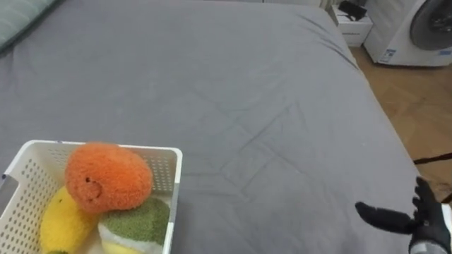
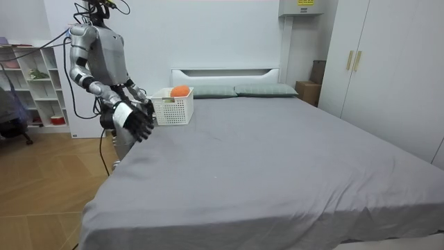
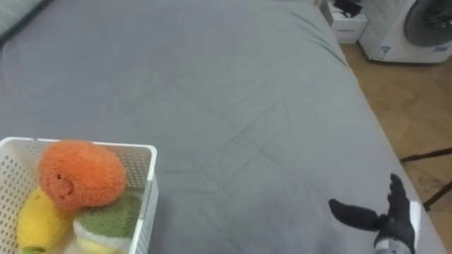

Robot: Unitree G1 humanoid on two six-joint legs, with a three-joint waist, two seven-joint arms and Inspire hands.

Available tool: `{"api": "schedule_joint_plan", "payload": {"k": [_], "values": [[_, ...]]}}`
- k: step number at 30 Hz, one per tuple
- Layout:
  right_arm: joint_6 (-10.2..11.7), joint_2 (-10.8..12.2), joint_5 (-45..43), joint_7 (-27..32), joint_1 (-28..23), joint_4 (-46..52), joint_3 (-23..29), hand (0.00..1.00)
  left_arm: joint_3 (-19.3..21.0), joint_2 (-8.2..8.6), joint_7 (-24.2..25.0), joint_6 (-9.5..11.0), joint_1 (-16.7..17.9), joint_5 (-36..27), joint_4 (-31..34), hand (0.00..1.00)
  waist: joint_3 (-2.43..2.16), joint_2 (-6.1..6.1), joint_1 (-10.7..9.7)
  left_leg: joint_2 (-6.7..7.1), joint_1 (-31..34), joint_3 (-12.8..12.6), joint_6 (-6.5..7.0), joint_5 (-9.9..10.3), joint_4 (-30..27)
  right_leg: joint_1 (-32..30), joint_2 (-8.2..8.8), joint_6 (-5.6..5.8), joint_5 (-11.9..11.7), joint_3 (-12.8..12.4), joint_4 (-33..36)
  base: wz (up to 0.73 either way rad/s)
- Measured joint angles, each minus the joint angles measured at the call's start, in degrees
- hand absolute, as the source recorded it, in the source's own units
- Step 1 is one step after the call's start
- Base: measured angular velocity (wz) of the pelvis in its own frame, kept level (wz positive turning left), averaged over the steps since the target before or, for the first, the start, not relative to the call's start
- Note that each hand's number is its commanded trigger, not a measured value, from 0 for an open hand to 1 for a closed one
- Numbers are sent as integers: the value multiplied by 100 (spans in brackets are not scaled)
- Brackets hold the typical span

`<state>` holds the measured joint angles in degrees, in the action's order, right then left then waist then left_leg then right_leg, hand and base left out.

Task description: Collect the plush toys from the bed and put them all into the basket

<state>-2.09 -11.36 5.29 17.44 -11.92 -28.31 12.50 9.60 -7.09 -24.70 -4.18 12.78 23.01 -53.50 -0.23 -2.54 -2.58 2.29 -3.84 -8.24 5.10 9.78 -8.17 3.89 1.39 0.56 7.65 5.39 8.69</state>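
Standing by bed [image 1: 233, 92]: we see its surface open ahead.
Basket [image 1: 176, 176]: lower left, toys [image 1: 108, 176] inside.
Right robot hand [image 1: 424, 219]: released, at bed's right edge.
Left robot hand [image 2: 142, 96]: at basket, cannot tell.

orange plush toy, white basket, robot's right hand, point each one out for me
orange plush toy [image 1: 107, 176], left eye view, middle of its fuzzy body
white basket [image 1: 176, 185], left eye view, on its right wall
right hand [image 1: 427, 224], left eye view, on the palm
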Motion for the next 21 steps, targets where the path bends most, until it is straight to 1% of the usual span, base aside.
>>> {"api": "schedule_joint_plan", "payload": {"k": [1, 2, 3, 5, 6, 7, 9, 10, 11, 14, 17, 18, 19, 20, 21], "values": [[16, 27, 67, 43, -26, -438, -4, 0, -1, 0, -2, 50, 4, -17, -61, 0, -8, 13, -2, -5, -1, -6, 0, 22, 7, 5, -5, 0, 0, -8, 1, -4], [24, 32, 125, 50, -48, -648, -12, 0, -7, 0, -2, 60, 11, -53, -76, 0, -13, 18, -3, -9, -5, -14, -1, 33, 8, 9, -9, 0, 0, -38, 1, -5], [37, 46, 188, 60, -85, -1075, -10, 0, -2, 0, -2, 76, 16, -97, -109, 0, -18, 33, -5, -11, -27, -15, -4, 44, 12, 27, -16, 0, 0, -57, -2, -5], [49, 72, 261, 80, -113, -1820, 0, 0, 15, 1, -5, 109, 22, -99, -223, 0, -19, 43, -11, -15, -55, -38, -6, 45, 43, 32, -27, 0, 1, -68, 0, -7], [64, 83, 272, 86, -116, -1972, 1, 0, 36, 1, -6, 124, 21, -100, -242, 0, -20, 48, -23, -16, -56, -40, -8, 46, 43, 33, -28, -1, 1, -69, -1, -5], [87, 110, 281, 123, -120, -2256, 4, 0, 89, 3, -7, 173, 20, -103, -276, 0, -10, 33, -44, -18, -53, -41, -10, 47, 45, 41, -31, -2, 2, -69, -2, 0], [134, 157, 355, 131, -152, -2623, 6, 0, 143, 6, -18, 202, 16, -98, -324, 0, 1, 16, -46, -23, -59, -41, -19, 55, 44, 92, -35, -6, 7, -60, -8, 0], [145, 192, 376, 126, -169, -2860, 7, 0, 156, 5, -44, 210, 18, -91, -377, 0, 14, 37, -42, -26, -74, -41, -25, 67, 38, 95, -39, -12, 15, -60, -8, 0], [146, 220, 366, 117, -184, -3068, 6, 0, 157, 5, -62, 206, 44, -84, -400, 0, 3, 33, -42, -27, -80, -41, -31, 78, 34, 88, -38, -14, 31, -58, -8, 0], [150, 222, 336, 58, -189, -3597, 4, 0, 158, 6, -59, 203, 97, -87, -402, 0, -5, 40, -45, -23, -86, -42, -44, 89, 30, 92, -35, -15, 57, -65, -5, 0], [65, 222, 189, -264, -231, -4099, -6, 0, 215, 11, 25, 173, 191, -81, -393, 0, -16, 52, -41, -21, -96, -1, -45, 88, 30, 117, -35, -22, 87, -40, -6, 7], [9, 226, 186, -410, -269, -4272, -12, 0, 306, 18, 42, 157, 211, -87, -393, 0, -16, 53, -37, -19, -101, 12, -50, 89, 30, 125, -35, -27, 102, -37, -6, 7], [-96, 228, 185, -526, -275, -4383, -68, 0, 370, 25, 45, 136, 238, -103, -393, 0, -14, 51, -31, -15, -101, 22, -57, 87, 36, 124, -34, -30, 122, -39, -5, 4], [-143, 227, 174, -584, -273, -4426, -132, 0, 371, 25, 45, 108, 248, -102, -393, 0, -15, 52, -23, -13, -102, 24, -59, 87, 38, 122, -35, -31, 130, -43, -7, 3], [-239, 229, 143, -705, -264, -4511, -239, 0, 369, 32, 45, 37, 260, -102, -395, 0, -14, 47, -22, -8, -102, 32, -61, 87, 38, 122, -31, -30, 159, -43, -7, 0]]}}
